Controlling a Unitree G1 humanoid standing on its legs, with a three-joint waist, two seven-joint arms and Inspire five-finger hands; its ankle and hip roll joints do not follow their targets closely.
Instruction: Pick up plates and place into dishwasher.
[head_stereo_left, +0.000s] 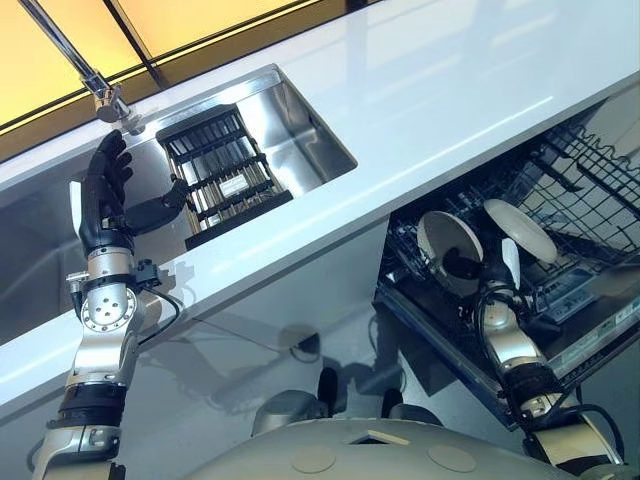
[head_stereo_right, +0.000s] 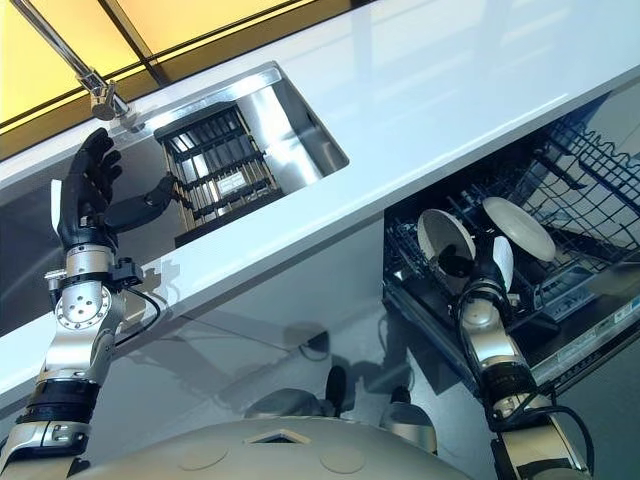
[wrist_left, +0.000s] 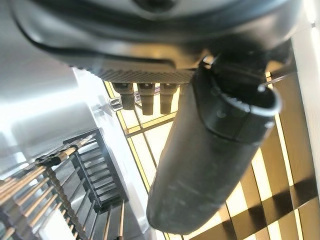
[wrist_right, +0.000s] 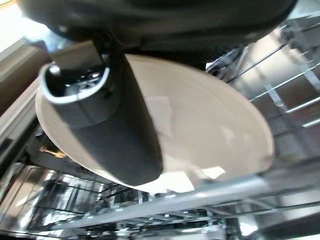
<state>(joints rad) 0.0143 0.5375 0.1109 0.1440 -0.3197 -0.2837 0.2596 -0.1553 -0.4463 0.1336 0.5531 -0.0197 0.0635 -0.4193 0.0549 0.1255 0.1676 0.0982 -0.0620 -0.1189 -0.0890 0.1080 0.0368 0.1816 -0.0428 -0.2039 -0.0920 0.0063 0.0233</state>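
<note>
- The right hand (head_stereo_left: 462, 266) is down in the dishwasher rack (head_stereo_left: 580, 190), with its thumb (wrist_right: 107, 127) lying across the face of a white plate (wrist_right: 200, 125) and the fingers behind it, so it is grasping that plate.
- This held plate (head_stereo_left: 447, 243) stands nearly on edge in the rack, its lower rim low among the wires; whether it already sits in a slot I cannot tell.
- Just beside it stands a second white plate (head_stereo_left: 520, 230), tilted in the same rack and free of the hand.
- The rack is pulled out below the front edge of the white bench (head_stereo_left: 420, 110).
- The left hand (head_stereo_left: 108, 195) is raised at the sink (head_stereo_left: 290, 125), fingers straight and spread, thumb pointing towards the dark drying rack (head_stereo_left: 222, 172) that sits in the basin; it holds nothing.
- A tap (head_stereo_left: 105, 100) hangs just above that hand.
- Step in hand, as I judge it: setting the plate into the rack, late in the placing.
- The next move calls for easing the plate between the tines until the rack bears it, then loosening the thumb and drawing the hand away without knocking the neighbouring plate.
</note>
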